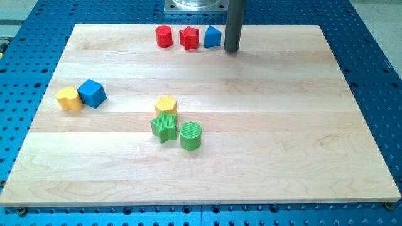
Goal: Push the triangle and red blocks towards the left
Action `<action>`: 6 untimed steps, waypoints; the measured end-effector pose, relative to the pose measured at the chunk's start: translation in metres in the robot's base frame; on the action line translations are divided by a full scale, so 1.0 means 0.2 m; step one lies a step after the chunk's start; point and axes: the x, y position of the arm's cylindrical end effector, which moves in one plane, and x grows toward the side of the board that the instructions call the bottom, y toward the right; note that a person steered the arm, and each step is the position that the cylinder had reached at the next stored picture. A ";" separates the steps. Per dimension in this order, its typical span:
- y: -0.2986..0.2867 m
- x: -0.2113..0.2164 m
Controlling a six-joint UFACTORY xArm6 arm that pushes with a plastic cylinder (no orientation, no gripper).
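Just right of the blue triangular block [213,37] stands my tip [232,50] — a bare rod with no pincer, close beside it; whether it touches, I cannot tell. Left of that block sit the red star [189,38] and, farther left, the red cylinder [164,36] — all along the wooden board's [282,138] top edge.

Robotics lab bench: wooden tabletop [251,157] on blue perforated metal breadboard [377,75], w/ metal machine base [195,6] at far edge.
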 end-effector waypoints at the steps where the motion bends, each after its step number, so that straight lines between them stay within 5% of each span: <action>1: 0.00 -0.06; 6: -0.90 0.03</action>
